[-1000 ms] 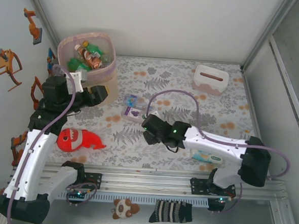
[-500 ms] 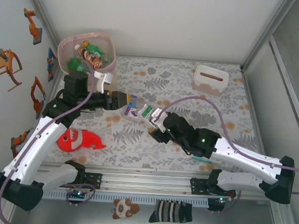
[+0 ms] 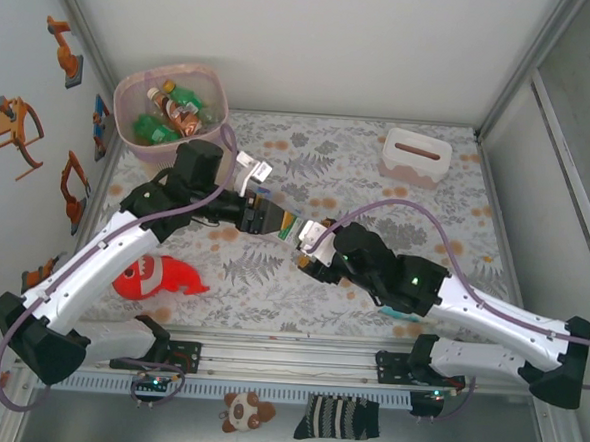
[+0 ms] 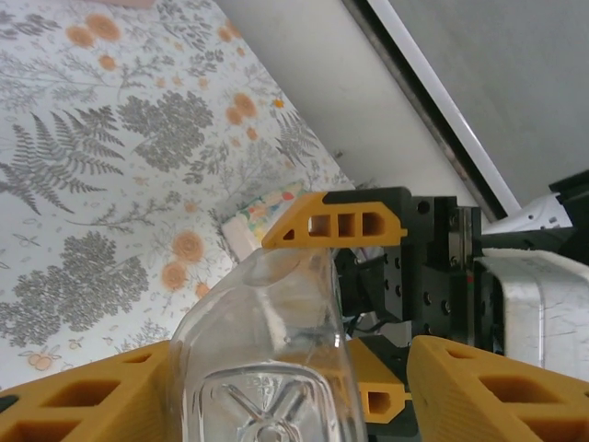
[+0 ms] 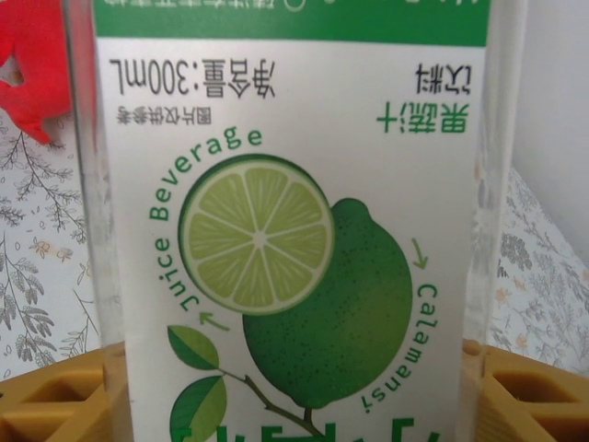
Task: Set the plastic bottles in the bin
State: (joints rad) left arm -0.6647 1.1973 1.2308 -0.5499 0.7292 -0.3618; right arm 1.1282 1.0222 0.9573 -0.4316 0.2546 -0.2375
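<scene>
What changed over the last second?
The left gripper swung from beside the bin rightward to mid-table; the right gripper rose with the bottle to meet it. The bottle, gripped by the right, now sits between the left gripper's fingers too. Bin, fish, tissue box unmoved.

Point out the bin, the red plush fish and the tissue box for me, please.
bin (image 3: pixel 144 150), top external, near wall
red plush fish (image 3: pixel 156 276), top external, body
tissue box (image 3: pixel 424 155), top external, top face

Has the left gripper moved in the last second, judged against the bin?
Yes. The left gripper was beside the bin; it has moved right, away from it, and its fingers now flank the bottle.
</scene>
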